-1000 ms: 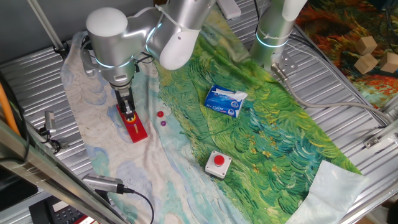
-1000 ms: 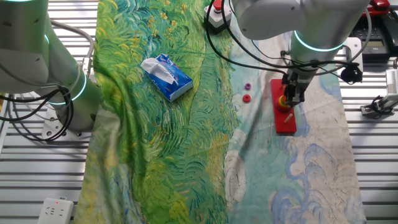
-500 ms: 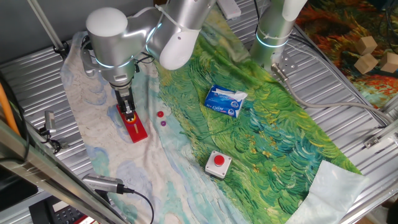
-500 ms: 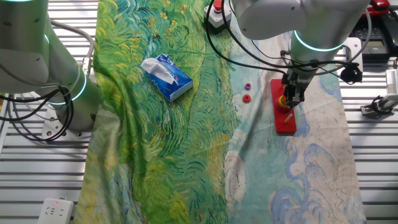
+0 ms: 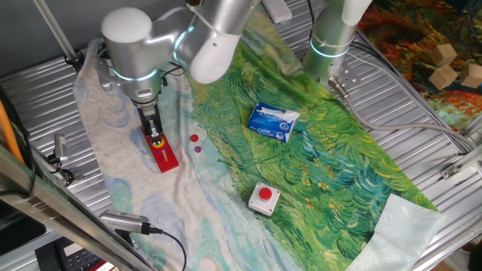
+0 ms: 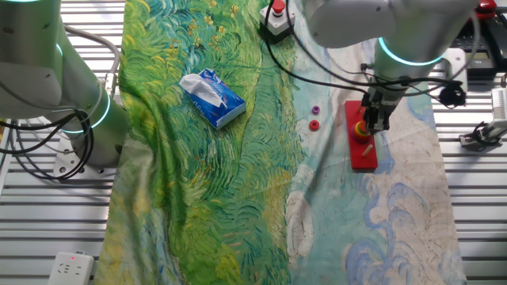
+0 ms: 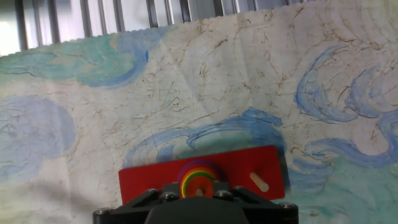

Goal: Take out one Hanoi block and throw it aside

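Observation:
A red rectangular base [image 5: 163, 154] lies on the pale end of the cloth, with a stack of coloured discs on one peg. The top disc is the tiny orange-red Hanoi block [image 7: 196, 186], with a wider yellow disc under it. My gripper [image 5: 155, 138] points straight down onto this stack, its black fingers on either side of the top; it also shows in the other fixed view [image 6: 364, 127]. The hand view shows only the gripper body [image 7: 196, 210] over the stack, so the fingertips are hidden. A bare wooden peg [image 7: 259, 182] stands beside the stack.
A small red disc [image 5: 193, 138] and a tiny purple disc [image 5: 199, 148] lie loose on the cloth beside the base. A blue tissue pack [image 5: 273, 122] lies mid-cloth. A red button box [image 5: 264, 197] sits nearer the front. A second arm's base [image 5: 329, 45] stands behind.
The arm's upper links have shifted slightly. The gripper stays over the stack on the red base.

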`<act>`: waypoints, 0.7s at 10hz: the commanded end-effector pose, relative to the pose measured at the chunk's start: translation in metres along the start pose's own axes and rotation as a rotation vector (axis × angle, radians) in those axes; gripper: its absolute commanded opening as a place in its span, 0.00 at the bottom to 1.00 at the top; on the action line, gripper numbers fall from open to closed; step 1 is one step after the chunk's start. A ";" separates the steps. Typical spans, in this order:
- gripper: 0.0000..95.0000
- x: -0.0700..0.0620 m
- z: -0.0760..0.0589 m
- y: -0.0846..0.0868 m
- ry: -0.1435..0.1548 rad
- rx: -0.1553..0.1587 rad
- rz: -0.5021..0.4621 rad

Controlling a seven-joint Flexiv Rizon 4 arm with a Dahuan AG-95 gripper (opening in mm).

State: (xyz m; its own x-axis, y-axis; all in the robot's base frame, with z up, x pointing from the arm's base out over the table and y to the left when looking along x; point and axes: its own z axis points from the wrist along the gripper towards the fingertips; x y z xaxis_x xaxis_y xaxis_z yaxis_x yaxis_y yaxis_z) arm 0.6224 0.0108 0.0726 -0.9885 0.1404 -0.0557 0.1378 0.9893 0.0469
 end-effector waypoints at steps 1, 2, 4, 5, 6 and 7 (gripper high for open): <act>0.00 0.000 0.003 0.000 -0.013 0.007 -0.004; 0.00 0.000 0.003 0.000 -0.017 0.007 -0.008; 0.20 0.000 0.004 0.000 -0.022 0.009 -0.016; 0.40 0.001 0.005 0.000 -0.026 0.009 -0.022; 0.40 0.001 0.007 0.000 -0.029 0.009 -0.022; 0.40 0.002 0.008 0.000 -0.033 0.010 -0.022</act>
State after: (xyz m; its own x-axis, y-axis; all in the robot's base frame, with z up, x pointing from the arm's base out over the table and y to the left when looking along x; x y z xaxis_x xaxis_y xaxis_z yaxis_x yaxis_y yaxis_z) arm 0.6211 0.0112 0.0629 -0.9889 0.1196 -0.0882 0.1166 0.9924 0.0380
